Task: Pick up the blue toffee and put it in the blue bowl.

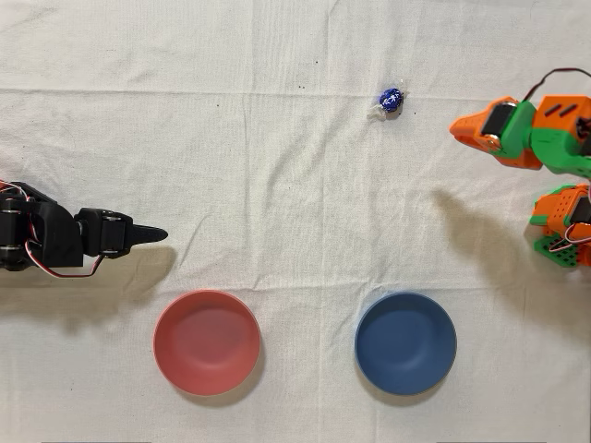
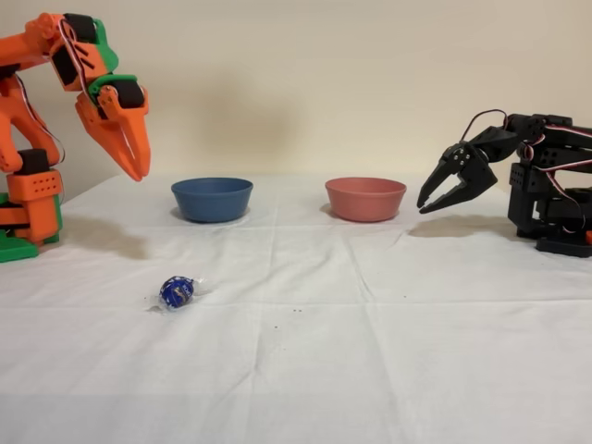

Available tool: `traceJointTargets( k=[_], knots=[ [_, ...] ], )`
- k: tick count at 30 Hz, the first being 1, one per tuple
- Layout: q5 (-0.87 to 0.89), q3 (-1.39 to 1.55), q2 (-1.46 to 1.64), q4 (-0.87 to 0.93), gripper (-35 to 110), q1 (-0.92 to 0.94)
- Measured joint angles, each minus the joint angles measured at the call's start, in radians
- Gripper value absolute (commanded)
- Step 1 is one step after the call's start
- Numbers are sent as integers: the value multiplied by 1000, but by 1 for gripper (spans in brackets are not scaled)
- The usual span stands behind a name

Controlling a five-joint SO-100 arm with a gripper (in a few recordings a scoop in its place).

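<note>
Far from the hollow blue bowl (image 2: 212, 199), blue toffee (image 2: 176, 292) lies apart; gripper (image 2: 135, 166) pinched narrow

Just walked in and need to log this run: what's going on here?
An orange arm is set up to move the blue toffee into the blue bowl, but nothing is held yet. Its claw hangs in the air, fingers together and empty, apart from the candy. The toffee lies on the white cloth. The blue bowl and a pink bowl sit side by side, both empty. A black arm stands idle.
</note>
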Motion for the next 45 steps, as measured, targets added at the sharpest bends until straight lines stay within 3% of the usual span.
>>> traceJointTargets(
  k=[4,7,11,30,45],
  knots=[
    [0,-40,-71,-12,21,8],
    [-9,-60,-124,-26,35,8],
    [-28,-78,-198,-31,42,8],
    [-52,-121,-463,-158,36,120],
    [-71,-258,-723,-225,37,104]
  ],
)
